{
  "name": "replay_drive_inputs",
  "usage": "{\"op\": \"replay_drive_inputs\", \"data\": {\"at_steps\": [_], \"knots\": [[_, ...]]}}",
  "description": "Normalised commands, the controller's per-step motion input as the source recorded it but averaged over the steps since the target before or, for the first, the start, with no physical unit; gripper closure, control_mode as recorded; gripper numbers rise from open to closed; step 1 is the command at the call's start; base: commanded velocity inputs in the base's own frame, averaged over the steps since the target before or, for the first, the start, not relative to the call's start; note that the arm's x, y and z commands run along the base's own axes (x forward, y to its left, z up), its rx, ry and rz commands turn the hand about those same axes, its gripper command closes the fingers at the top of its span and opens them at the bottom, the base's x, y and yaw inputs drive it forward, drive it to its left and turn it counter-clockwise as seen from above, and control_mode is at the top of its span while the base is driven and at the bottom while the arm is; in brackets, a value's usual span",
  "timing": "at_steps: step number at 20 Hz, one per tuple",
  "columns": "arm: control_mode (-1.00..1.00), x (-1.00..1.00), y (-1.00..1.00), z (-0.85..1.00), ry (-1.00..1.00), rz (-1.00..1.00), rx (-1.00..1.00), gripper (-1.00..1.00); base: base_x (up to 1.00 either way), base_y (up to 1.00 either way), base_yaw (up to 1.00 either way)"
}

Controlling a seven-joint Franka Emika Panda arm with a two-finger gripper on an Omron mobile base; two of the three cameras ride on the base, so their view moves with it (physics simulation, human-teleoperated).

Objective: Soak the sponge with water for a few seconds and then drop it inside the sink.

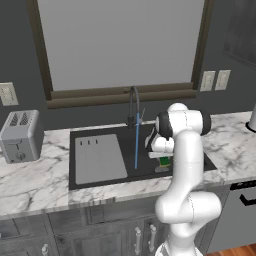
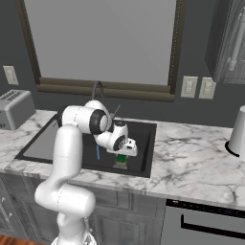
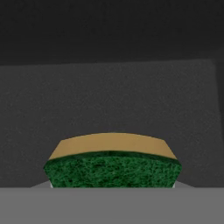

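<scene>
Marble countertop (image 1: 35, 177), dark sink (image 1: 145, 172) under grey window (image 1: 120, 40), claw (image 2: 121, 161) clamped on sponge (image 3: 112, 168), toaster (image 1: 20, 136) at left

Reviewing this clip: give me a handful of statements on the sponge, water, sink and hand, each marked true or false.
1. The hand is shut on the sponge. True.
2. The sponge sits directly in the water stream. False: the stream falls to one side of it.
3. The faucet is off. False: a blue stream runs down into the sink.
4. The hand is above the sink basin. True.
5. The toaster stands inside the sink. False: it stands on the countertop.
</scene>
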Motion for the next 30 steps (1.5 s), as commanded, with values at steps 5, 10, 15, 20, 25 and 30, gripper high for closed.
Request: {"op": "replay_drive_inputs", "data": {"at_steps": [5, 10, 15, 20, 25, 30], "knots": [[-1.00, 0.00, 0.00, -0.34, 0.00, 0.00, 0.00, 1.00, 0.00, 0.00, 0.00], [-1.00, 0.00, 0.00, -0.08, 0.00, 0.00, 0.00, 1.00, 0.00, 0.00, 0.00], [-1.00, 0.00, 0.00, 0.00, 0.00, 0.00, 0.00, -1.00, 0.00, 0.00, 0.00], [-1.00, 0.00, 0.00, 0.00, 0.00, 0.00, 0.00, -1.00, 0.00, 0.00, 0.00], [-1.00, 0.00, 0.00, 0.00, 0.00, 0.00, 0.00, -1.00, 0.00, 0.00, 0.00], [-1.00, 0.00, 0.00, 0.00, 0.00, 0.00, 0.00, -1.00, 0.00, 0.00, 0.00]]}}
